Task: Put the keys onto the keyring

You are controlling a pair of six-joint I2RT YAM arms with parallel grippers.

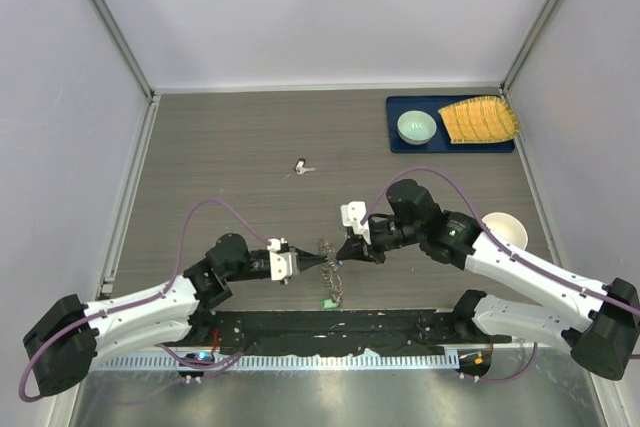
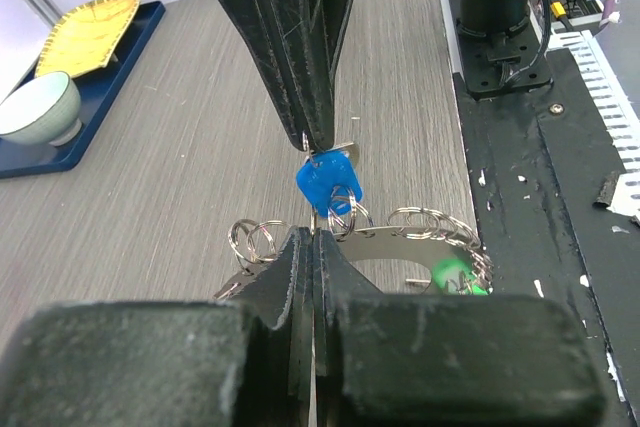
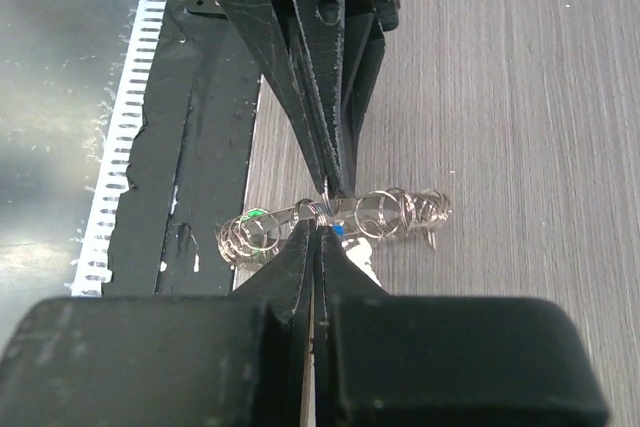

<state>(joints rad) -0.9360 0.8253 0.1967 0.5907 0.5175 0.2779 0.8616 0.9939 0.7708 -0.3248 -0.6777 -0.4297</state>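
Grey wood-grain surface (image 1: pixel 230 147), pale walls (image 1: pixel 320 7) around.
Left pincer (image 2: pixel 308 242) clamped on the bristly wire keyring (image 2: pixel 395 237); right pincer (image 2: pixel 318 142) pinches the blue plastic-headed key (image 2: pixel 328 185).

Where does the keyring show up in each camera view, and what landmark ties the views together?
Top external: keyring sits low centre of the picture, small and bristly.
Left wrist: keyring is lower centre to right, a curved band with coils.
Right wrist: keyring is mid-picture, running left to right.
Shared landmark: green key head at the ring's rim.
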